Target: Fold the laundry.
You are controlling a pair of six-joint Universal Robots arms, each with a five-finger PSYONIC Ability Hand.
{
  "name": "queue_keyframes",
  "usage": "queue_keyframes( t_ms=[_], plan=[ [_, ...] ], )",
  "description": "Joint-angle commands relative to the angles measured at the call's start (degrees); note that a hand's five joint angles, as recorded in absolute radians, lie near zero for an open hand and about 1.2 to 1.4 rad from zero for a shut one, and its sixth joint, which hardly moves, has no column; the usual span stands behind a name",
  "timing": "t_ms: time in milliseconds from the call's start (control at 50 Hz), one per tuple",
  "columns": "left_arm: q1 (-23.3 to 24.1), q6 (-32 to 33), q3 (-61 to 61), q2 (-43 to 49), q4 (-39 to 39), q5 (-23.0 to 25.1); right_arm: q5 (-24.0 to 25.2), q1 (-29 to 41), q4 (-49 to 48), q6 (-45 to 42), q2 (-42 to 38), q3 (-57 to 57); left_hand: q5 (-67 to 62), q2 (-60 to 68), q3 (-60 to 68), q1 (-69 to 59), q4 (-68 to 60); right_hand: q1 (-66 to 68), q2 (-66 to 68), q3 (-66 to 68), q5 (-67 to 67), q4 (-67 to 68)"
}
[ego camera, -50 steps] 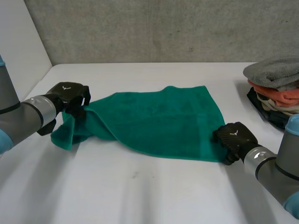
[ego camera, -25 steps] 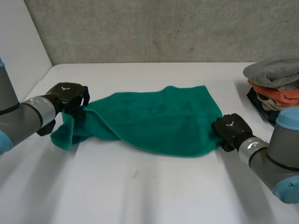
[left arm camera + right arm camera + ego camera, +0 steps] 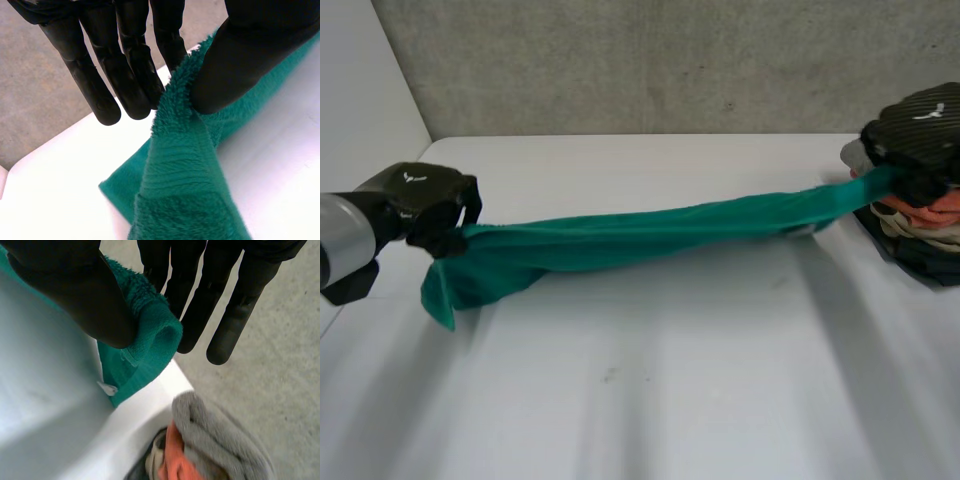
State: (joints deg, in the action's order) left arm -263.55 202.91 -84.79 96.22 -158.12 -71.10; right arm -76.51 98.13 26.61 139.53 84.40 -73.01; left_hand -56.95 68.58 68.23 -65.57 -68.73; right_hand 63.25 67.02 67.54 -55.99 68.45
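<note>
Left wrist view: left hand (image 3: 240, 55) pinches one end of the green towel (image 3: 185, 195) between straight fingers (image 3: 100, 85) and thumb. The right hand (image 3: 65, 295) pinches the opposite end likewise. In the head view the towel spans taut from mid-left to upper right over the white table (image 3: 650, 400). A grey concrete wall (image 3: 650, 60) stands behind. The right hand is raised above a stack of folded laundry (image 3: 920, 235) at the right edge.

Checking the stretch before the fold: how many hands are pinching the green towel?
2. The left hand pinches the green towel at one end; the right hand pinches the other end, near the pile of folded cloths.
</note>
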Motion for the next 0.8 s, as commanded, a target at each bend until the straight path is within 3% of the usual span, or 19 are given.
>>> queue_keyframes(
  t_ms=[20, 140, 220, 320, 460, 500, 600, 800],
  plan=[
    [0.1, 12.1, -6.3, -1.0, 0.5, -0.3, 0.4, -1.6, 7.2, -4.0, -0.5, -0.5, -13.1, 11.4, 11.8, -14.4, -11.3, 16.7, 13.0, 12.5, -14.0, 11.5],
    [0.7, 17.6, -3.5, 12.2, -7.3, -1.7, -0.2, -0.7, 7.1, -2.9, -13.7, 3.2, -13.1, 11.4, 11.8, -14.4, -11.3, 16.7, 13.0, 12.5, -14.0, 11.5],
    [1.6, 17.5, 7.1, 18.6, -11.2, -4.6, -2.0, 0.5, 3.7, 1.6, -20.7, 10.9, -13.1, 11.4, 11.8, -14.4, -11.3, 16.7, 13.0, 12.5, -14.0, 11.5],
    [5.6, 16.9, 26.0, 23.8, -21.1, -6.1, -6.7, 3.3, -12.0, 10.6, -24.5, 23.4, -13.1, 11.4, 11.8, -14.4, -11.3, 16.7, 13.0, 12.5, -14.0, 11.5],
    [5.9, 9.0, 30.7, 19.8, -45.8, -7.3, -7.7, 4.7, -45.3, 21.3, -19.1, 20.8, -13.1, 11.4, 11.8, -14.4, -11.3, 16.7, 13.0, 12.5, -14.0, 11.5],
    [6.0, 6.9, 30.0, 17.9, -47.1, -8.0, -7.8, 4.7, -50.1, 21.3, -18.2, 19.1, -13.1, 11.4, 11.8, -14.4, -11.3, 16.7, 13.0, 12.5, -14.0, 11.5],
    [5.2, 5.0, 25.7, 14.7, -44.4, -8.8, -7.3, 4.8, -48.6, 21.2, -17.0, 17.6, -13.1, 11.4, 11.8, -14.4, -11.3, 16.7, 13.0, 12.5, -14.0, 11.5],
    [4.4, 5.2, 3.2, 11.4, -39.7, -7.8, -1.9, 4.3, -35.4, 21.1, -17.4, 5.4, -13.1, 11.4, 11.8, -14.4, -11.3, 16.7, 13.0, 12.5, -14.0, 11.5]
  ],
)
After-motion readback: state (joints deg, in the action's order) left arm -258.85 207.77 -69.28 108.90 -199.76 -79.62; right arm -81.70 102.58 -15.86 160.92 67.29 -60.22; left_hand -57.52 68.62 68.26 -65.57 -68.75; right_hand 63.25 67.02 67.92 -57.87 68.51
